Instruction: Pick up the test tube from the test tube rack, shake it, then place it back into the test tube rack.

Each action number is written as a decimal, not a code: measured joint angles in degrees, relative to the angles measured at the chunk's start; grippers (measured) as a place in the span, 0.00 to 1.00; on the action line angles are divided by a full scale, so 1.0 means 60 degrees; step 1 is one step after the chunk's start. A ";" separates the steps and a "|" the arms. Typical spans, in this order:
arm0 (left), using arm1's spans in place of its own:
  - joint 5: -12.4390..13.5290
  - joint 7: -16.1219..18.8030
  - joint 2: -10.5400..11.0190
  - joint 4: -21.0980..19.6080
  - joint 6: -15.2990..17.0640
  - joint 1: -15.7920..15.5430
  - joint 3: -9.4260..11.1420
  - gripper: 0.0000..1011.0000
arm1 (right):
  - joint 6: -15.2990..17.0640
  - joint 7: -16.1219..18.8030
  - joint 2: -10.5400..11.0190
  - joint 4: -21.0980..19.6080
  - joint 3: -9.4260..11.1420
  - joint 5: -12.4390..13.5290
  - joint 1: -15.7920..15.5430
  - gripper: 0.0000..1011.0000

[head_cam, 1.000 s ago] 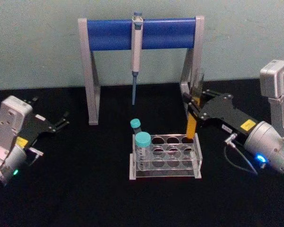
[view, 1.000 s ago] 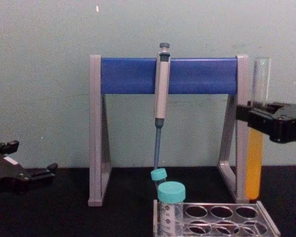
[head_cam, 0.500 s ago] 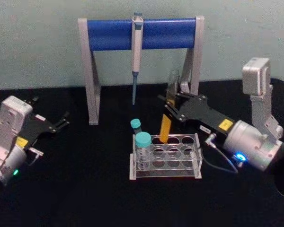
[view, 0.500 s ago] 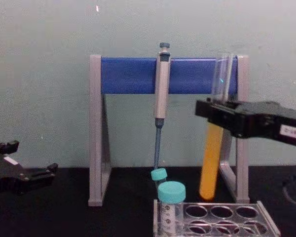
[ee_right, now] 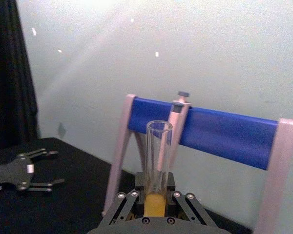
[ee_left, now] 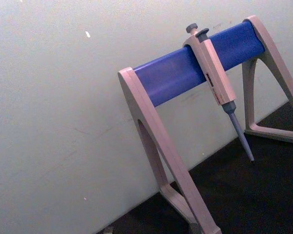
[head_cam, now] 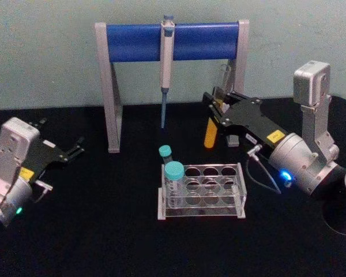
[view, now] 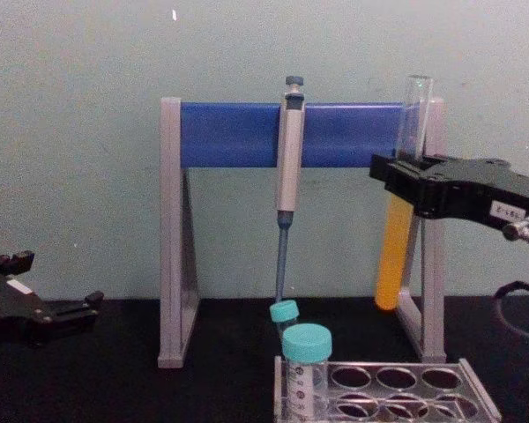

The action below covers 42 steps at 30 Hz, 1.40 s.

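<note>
Currently mid-task. Right gripper [head_cam: 214, 107] hangs beyond the far right corner of the test tube rack [head_cam: 202, 212], fingers clenched around the middle of the test tube [head_cam: 210, 133]. The tube is lifted clear of the rack and slightly tilted, with orange liquid in its lower part. Pick-up looks done; likely the shaking step. Return to a rack hole is not yet done. Left gripper [head_cam: 60, 134] is parked at left, fingers spread, empty.
</note>
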 joint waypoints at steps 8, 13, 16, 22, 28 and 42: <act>0.0000 0.0000 0.0000 0.0000 0.0000 0.0000 0.0000 0.99 | 0.0106 -0.0165 -0.0007 -0.0058 0.0226 -0.0231 -0.0124 0.23; 0.0000 0.0000 0.0000 0.0000 0.0000 -0.0001 0.0000 0.99 | 0.0168 -0.0139 -0.0049 -0.0078 0.0306 -0.0286 -0.0161 0.23; 0.0000 0.0000 0.0000 0.0000 0.0000 0.0000 0.0000 0.99 | 0.0192 -0.0115 -0.0080 -0.0078 0.0330 -0.0303 -0.0167 0.23; 0.0000 0.0000 0.0000 0.0000 0.0000 0.0000 0.0000 0.99 | 0.0242 -0.0086 -0.0114 -0.0092 0.0360 -0.0361 -0.0176 0.23; 0.0000 0.0000 0.0000 0.0000 0.0000 0.0000 0.0000 0.99 | 0.0311 -0.0115 -0.0067 -0.0209 0.0463 -0.0418 -0.0273 0.23; 0.0000 0.0000 0.0000 0.0000 0.0000 0.0000 0.0000 0.99 | 0.0787 -0.0042 0.0585 -0.1174 0.0847 -0.0398 -0.1105 0.23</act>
